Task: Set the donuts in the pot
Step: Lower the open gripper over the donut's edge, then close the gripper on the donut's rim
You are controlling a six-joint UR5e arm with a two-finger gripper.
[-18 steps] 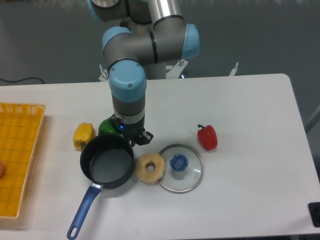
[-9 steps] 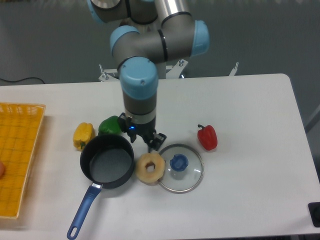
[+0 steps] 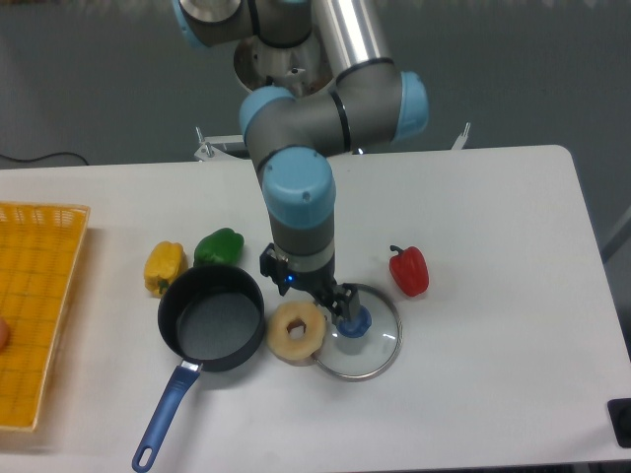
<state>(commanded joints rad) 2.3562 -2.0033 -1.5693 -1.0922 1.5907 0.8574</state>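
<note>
My tool [image 3: 317, 294] hung just above the donuts [image 3: 297, 331], beside the pot [image 3: 211, 317]; I could not tell if its fingers were apart.

The pot [image 3: 211, 317] sits near the front edge of the table [image 3: 493, 197], left of centre, its handle running toward the front-left. The donut [image 3: 296, 331] lies just right of the pot, touching the lid [image 3: 375, 353], which lies to the donut's right. One pepper [image 3: 409, 270] is behind and right of the lid. Two more peppers [image 3: 164, 267] [image 3: 218, 246] lie side by side just behind the pot. A basket [image 3: 35, 305] sits at the left edge. The gripper [image 3: 330, 298] hangs above the donut and lid.
</note>
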